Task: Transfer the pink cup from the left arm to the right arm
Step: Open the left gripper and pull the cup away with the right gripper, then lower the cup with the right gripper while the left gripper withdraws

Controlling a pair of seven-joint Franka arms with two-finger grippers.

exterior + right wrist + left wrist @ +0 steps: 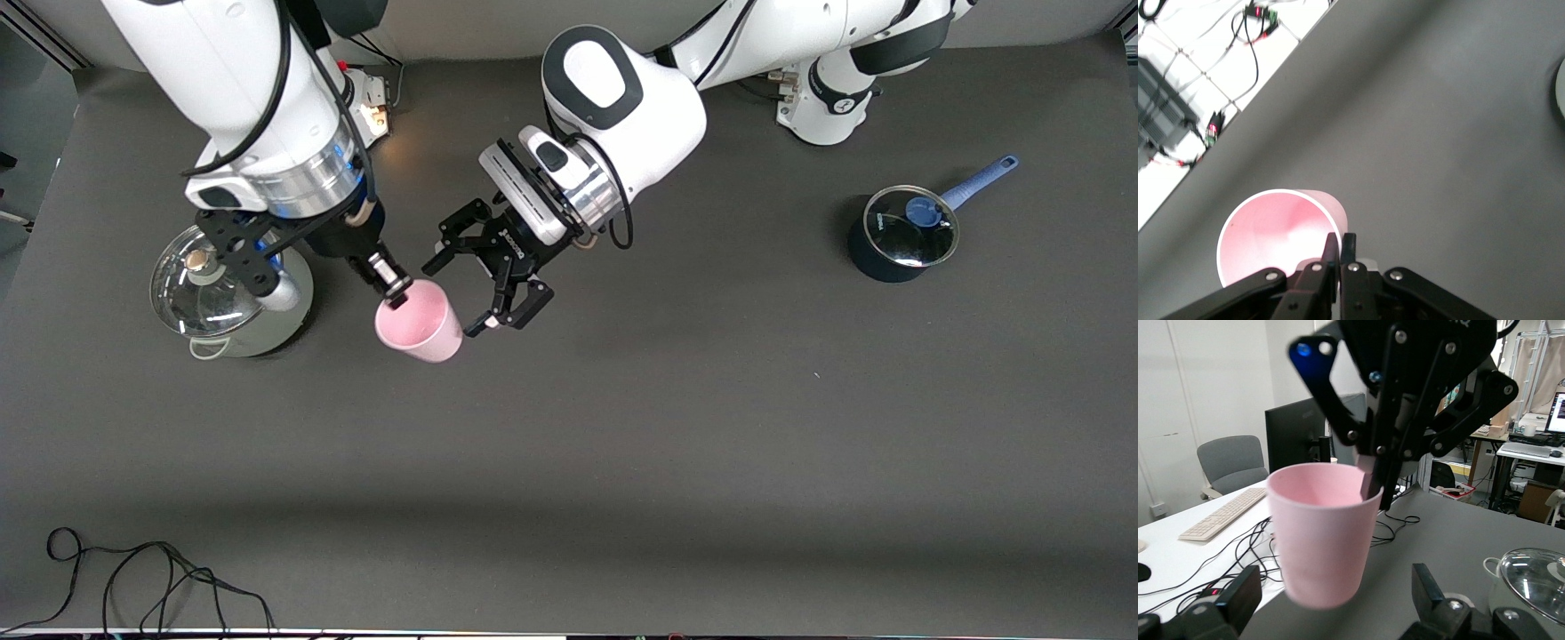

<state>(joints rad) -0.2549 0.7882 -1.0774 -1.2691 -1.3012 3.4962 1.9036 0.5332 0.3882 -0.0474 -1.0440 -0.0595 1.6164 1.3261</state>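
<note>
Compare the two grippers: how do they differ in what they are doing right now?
The right gripper is shut on the pink cup's rim, one jaw inside and one outside; the left gripper is open and holds nothing. The right gripper carries the cup; the left gripper sits beside it. Both are black, above the table.

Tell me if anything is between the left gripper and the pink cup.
Nothing visible. The open left gripper sits right beside the cup, which the right gripper pinches by its rim.
</note>
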